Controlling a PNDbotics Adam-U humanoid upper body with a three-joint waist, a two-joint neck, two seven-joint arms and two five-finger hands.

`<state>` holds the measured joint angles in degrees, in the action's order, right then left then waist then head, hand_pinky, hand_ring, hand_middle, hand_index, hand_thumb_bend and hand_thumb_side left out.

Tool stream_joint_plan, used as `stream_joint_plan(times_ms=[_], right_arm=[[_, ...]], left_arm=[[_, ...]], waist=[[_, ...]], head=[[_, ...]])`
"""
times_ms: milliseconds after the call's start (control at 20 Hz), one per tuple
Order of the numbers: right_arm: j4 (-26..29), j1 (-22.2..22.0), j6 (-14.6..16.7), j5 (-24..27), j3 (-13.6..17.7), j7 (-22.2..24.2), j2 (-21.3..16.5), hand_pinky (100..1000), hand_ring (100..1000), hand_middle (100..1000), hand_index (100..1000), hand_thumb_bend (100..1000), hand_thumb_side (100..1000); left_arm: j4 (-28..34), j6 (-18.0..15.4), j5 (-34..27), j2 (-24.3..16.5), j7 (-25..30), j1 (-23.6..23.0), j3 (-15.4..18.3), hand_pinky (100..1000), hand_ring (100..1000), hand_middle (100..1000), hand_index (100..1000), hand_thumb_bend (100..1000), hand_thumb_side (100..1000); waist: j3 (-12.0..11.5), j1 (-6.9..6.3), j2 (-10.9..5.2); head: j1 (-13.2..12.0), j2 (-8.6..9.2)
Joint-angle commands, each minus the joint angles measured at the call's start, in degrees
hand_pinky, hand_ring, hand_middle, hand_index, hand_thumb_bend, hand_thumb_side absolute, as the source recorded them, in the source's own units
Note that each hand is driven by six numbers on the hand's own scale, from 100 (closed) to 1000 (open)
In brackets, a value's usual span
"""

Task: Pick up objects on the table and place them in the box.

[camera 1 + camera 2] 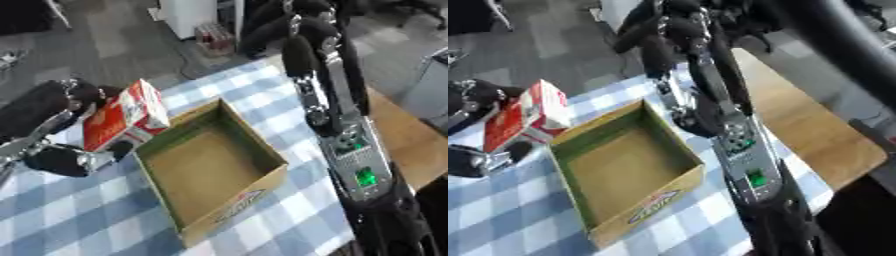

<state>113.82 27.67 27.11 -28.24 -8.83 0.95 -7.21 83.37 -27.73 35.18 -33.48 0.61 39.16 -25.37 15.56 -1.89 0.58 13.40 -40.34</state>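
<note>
- Fingers (pixel 83 95) of left hand (pixel 61 125) wrapped around red-and-white carton (pixel 127 115), held at box (pixel 254 187) left rim, above checkered tablecloth (pixel 79 210).
- Right hand (pixel 302 30) raised beyond box; fingers partly open.

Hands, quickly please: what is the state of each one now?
Left hand: closed on the red and white carton.
Right hand: partly open, empty.

Even, soft daylight-like light fills both views, bright but without hard glare. Inside the box (pixel 210 165) the wall nearest the left hand (pixel 61 125) lies in mild shadow; the floor of it is evenly lit. Everything is slightly soft, and the left hand with the carton is smeared, possibly by motion. A green light glows on the right arm.
</note>
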Motion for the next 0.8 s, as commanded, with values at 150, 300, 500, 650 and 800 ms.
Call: stream_joint_plan(times_ms=[150, 300, 500, 650, 800], right_arm=[[0.77, 2.09, 0.70, 0.33, -0.70, 1.46, 1.17, 453, 507, 536, 585, 100, 1000], [0.77, 2.39, 1.06, 0.41, -1.01, 2.43, 1.53, 453, 507, 536, 584, 100, 1000], [0.77, 2.54, 1.29, 0.41, -1.02, 3.33, 1.52, 455, 509, 536, 582, 100, 1000], [0.77, 2.47, 1.43, 0.34, -1.13, 3.99, 1.26, 456, 510, 536, 581, 100, 1000], [0.77, 2.41, 1.49, 0.28, -1.17, 4.45, 1.10, 456, 511, 536, 581, 100, 1000]], left_arm=[[-10.58, -8.56, 2.82, 3.73, -1.01, 2.83, -1.16, 164, 295, 326, 636, 171, 1000], [-15.44, -11.24, 6.96, 4.99, 6.65, 2.37, -1.89, 727, 711, 746, 904, 246, 1000], [-17.64, -12.53, 6.60, 5.54, 14.57, 1.31, -0.58, 901, 847, 826, 954, 285, 1000], [-17.31, -12.00, 4.71, 5.29, 16.11, 0.43, 0.57, 914, 875, 849, 958, 282, 1000], [-16.56, -11.17, 3.17, 4.76, 15.80, -0.28, 1.43, 911, 872, 848, 956, 278, 1000]], waist=[[0.99, 0.09, -0.10], [1.38, -0.01, 0.04], [1.41, -0.09, -0.02], [1.15, -0.08, -0.11], [1.03, -0.07, -0.15]], head=[[-1.43, 1.31], [-1.95, 1.15], [-2.16, 0.18], [-2.04, -0.22], [-1.95, -0.28]])
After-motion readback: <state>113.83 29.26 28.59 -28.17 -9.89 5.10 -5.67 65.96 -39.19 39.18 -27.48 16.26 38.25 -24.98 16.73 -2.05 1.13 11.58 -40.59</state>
